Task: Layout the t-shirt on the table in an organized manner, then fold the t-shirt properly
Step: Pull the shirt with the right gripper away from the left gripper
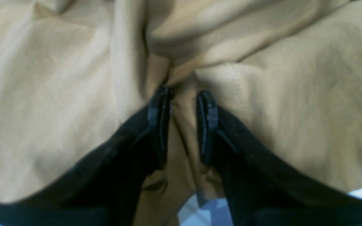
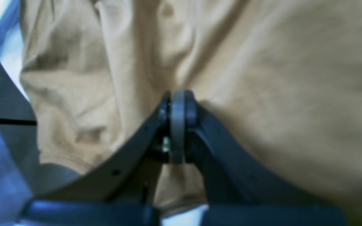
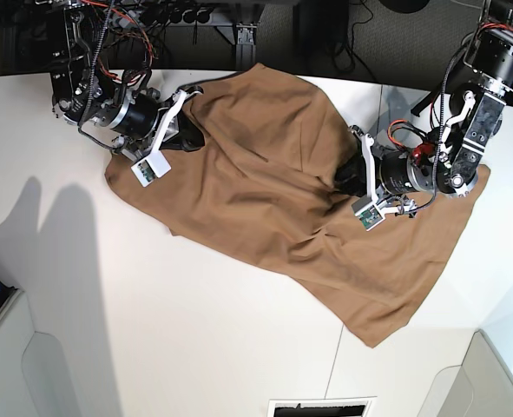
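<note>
Black jaws of the left gripper (image 1: 183, 103) fill the foreground of the left wrist view. They are partly spread, and the t-shirt (image 1: 278, 103) is seen loose between and behind them, so the cloth seems not to be pinched. A small patch of the table (image 1: 200, 210) is seen below, under the cloth edge.

Next, in the right wrist view, the right gripper (image 2: 178, 106) is seen pressed together, with a fold of the t-shirt (image 2: 278, 94) at its tips. It is judged that a thin layer is held, although the contact itself is blurred. Bare table (image 2: 2, 175) is seen at the left, crossed by a dark line.

Finally, in the base view, the t-shirt (image 3: 265, 191) is spread diagonally over the white table (image 3: 152, 330), wrinkled and not yet squared. Both grippers are at its upper part, well apart from each other.

The laying-out step is judged to be in hand. For the next move, the cloth should be pulled apart and tensioned, so that wrinkles are removed before any folding.
</note>
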{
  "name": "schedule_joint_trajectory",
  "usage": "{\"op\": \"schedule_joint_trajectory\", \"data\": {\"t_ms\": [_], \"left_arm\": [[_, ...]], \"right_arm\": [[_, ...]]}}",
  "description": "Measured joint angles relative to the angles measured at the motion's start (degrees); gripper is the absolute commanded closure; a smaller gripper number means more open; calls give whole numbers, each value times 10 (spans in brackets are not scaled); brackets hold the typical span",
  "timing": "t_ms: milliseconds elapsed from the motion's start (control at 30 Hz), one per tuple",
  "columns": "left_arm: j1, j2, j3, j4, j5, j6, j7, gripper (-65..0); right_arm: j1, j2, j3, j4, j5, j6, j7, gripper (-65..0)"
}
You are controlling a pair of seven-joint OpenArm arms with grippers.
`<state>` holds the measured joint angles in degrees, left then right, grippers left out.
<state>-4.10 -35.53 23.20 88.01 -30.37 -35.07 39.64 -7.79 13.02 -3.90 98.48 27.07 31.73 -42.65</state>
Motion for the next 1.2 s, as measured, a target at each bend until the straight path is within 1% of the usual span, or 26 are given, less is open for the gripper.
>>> {"op": "schedule_joint_trajectory", "data": {"t_ms": [100, 200, 267, 367, 433, 533, 567, 600, 633, 733, 800, 867, 933, 1100, 1200], "left_arm": [[5, -14, 0, 38, 3, -14, 16, -174], [4, -16, 0, 89, 1, -12, 16, -174], [3, -16, 0, 118, -4, -3, 10, -174], [3, -15, 0, 132, -3, -2, 11, -174], [4, -15, 0, 132, -14, -1, 11, -174], [3, -3, 0, 132, -22, -1, 10, -174], [4, 7, 0, 132, -24, -1, 10, -174], [4, 22, 0, 132, -26, -1, 8, -174], [4, 36, 0, 132, -26, -1, 8, -174], [4, 72, 0, 114, -26, -3, 6, -174], [4, 90, 0, 96, -7, -2, 8, -174], [4, 112, 0, 81, 2, -1, 9, -174], [4, 134, 0, 64, 10, -1, 7, -174], [4, 164, 0, 8, 14, -1, 6, -174], [4, 170, 0, -15, 18, -2, -7, -174]], "right_arm": [[17, -2, 20, 37, -10, 0, 6, 0], [41, -3, 65, 54, -8, -2, 9, 0], [61, -3, 103, 51, -13, -6, 5, 0], [96, -2, 150, 40, -24, -7, 9, 0], [116, -2, 168, 13, -30, -22, 11, 0], [146, -2, 181, -52, -34, -34, 9, -160], [157, -2, 181, -76, -35, -34, 10, -199], [167, -2, 181, -100, -34, -34, 15, -222], [175, -2, 181, -124, -33, -31, 22, -228], [190, -3, 181, -192, -30, -23, 28, -227], [192, -3, 178, -222, -21, -9, 24, -227], [190, -2, 166, -231, 2, 0, 13, -227], [191, -2, 149, -231, 23, 0, -7, -227], [191, -2, 86, -231, 85, 2, -46, -227], [191, -7, 43, -230, 94, 7, -50, -227]]}}
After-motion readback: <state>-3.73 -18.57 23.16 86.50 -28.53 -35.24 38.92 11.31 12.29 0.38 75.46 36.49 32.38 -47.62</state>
